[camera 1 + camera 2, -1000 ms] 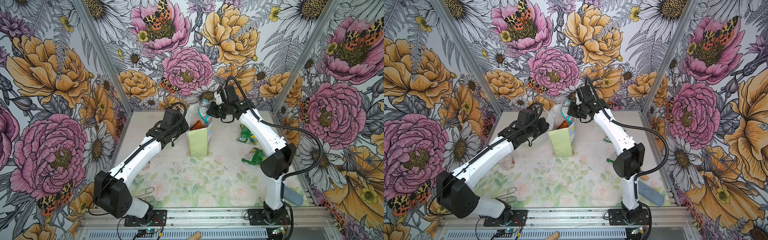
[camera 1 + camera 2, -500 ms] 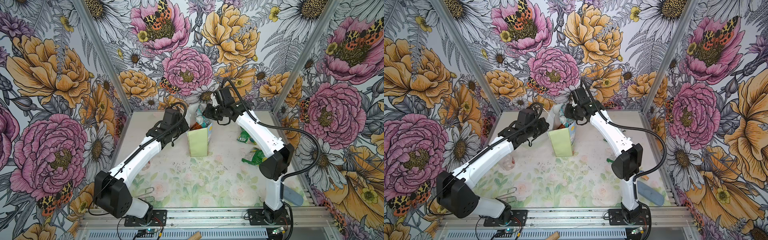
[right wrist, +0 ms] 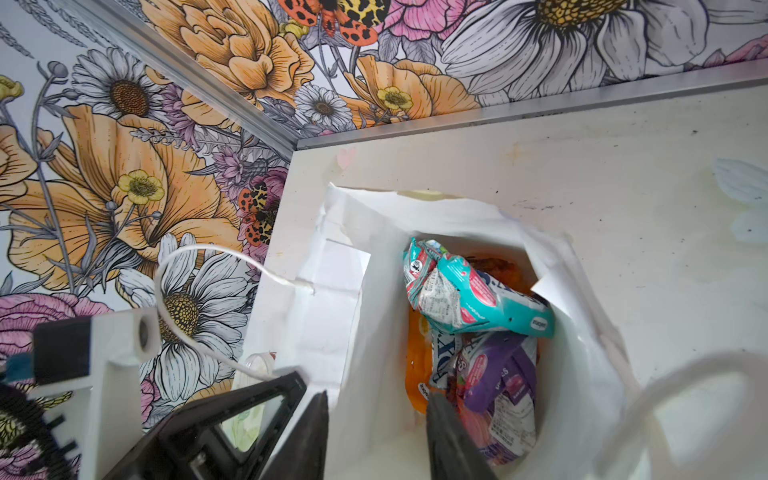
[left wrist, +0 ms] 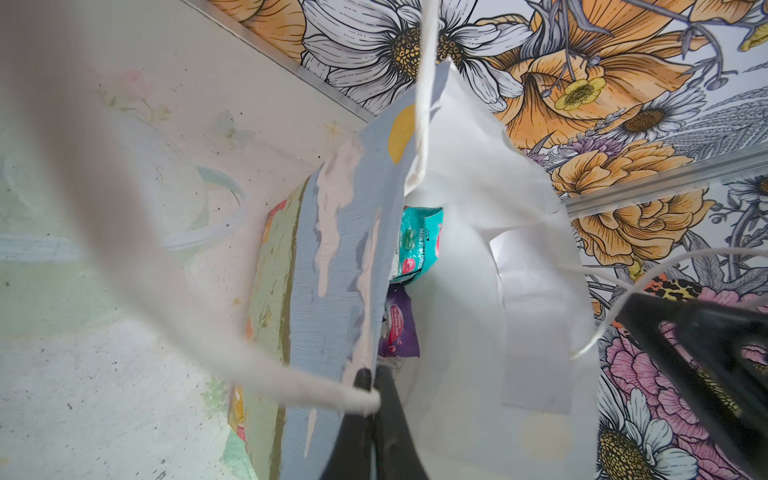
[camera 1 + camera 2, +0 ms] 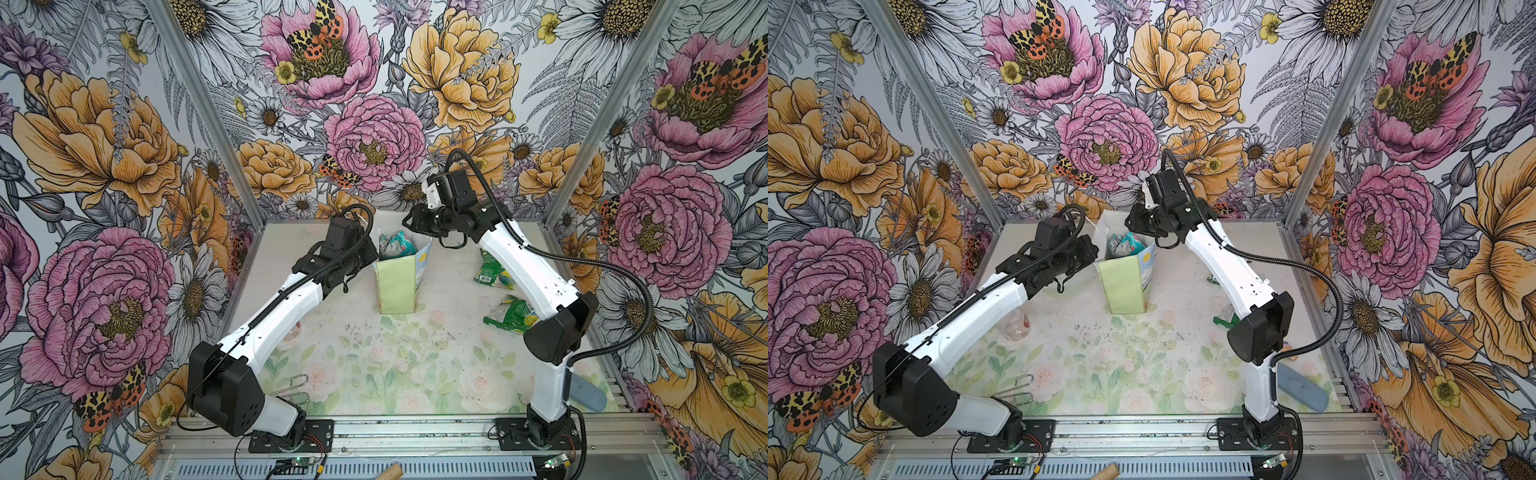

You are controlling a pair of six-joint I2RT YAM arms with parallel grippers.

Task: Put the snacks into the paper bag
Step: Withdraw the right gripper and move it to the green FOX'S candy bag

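A green packet (image 5: 514,312) and a second green packet (image 5: 492,275) lie loose on the table (image 5: 374,374). To the left of them the paper bag (image 5: 395,286) stands upright, its rim pinched by the left gripper (image 4: 372,378). A teal packet (image 3: 469,299) tops those inside. The right gripper (image 3: 376,397) hangs over the bag's mouth, jaws apart and empty.

— What covers the walls (image 5: 104,137)?
— Floral wallpaper on all three sides: big pink and orange peonies, white daisies, grey ferns, and spotted orange moths.
— And at the corners?
— Bare metal posts (image 5: 208,112) run up both back corners.
— What about underfoot?
— A tabletop (image 5: 374,374) printed with pale roses and green leaves near the front. It fades to off-white at the back and is flecked with dark specks. An aluminium rail (image 5: 415,432) edges the front. The light is soft and even.
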